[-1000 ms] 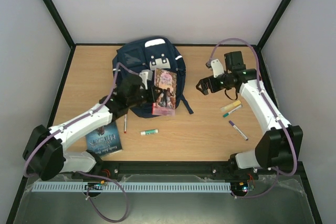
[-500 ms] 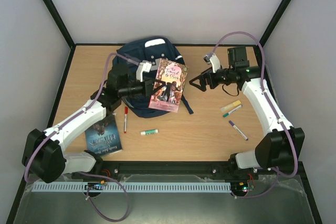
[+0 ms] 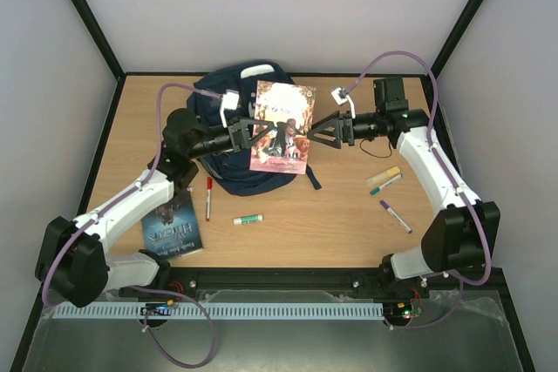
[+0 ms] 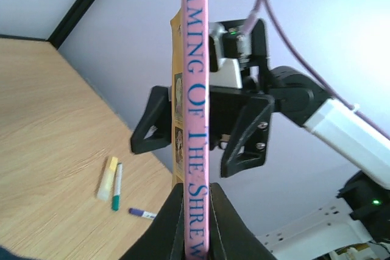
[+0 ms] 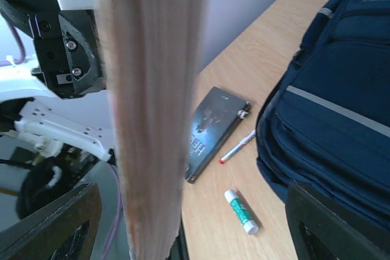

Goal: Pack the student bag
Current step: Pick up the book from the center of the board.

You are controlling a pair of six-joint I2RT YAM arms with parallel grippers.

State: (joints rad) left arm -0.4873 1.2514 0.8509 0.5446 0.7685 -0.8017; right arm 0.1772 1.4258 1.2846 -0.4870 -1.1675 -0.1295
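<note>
The student bag (image 3: 212, 98), a navy-blue backpack, lies at the back middle of the table, and its side fills the right of the right wrist view (image 5: 341, 120). Above it my left gripper (image 3: 253, 134) is shut on the left edge of a pink paperback (image 3: 281, 126), held in the air cover up. In the left wrist view its fingers (image 4: 167, 226) clamp the pink spine (image 4: 195, 120). My right gripper (image 3: 314, 132) is open, its fingers standing on either side of the book's right edge. The page edge (image 5: 152, 108) sits between them (image 5: 195, 229) with gaps on both sides.
A dark book (image 3: 173, 231) lies at the front left, with a red pen (image 3: 208, 198) and a glue stick (image 3: 248, 219) beside it. On the right lie a yellow highlighter (image 3: 384, 175), a green pen (image 3: 384, 184) and a purple pen (image 3: 395, 216).
My left gripper has raised the pink book up and to the right, off the bag. The right gripper moved left until its fingers straddle the book's edge, and its jaws have narrowed a little.
</note>
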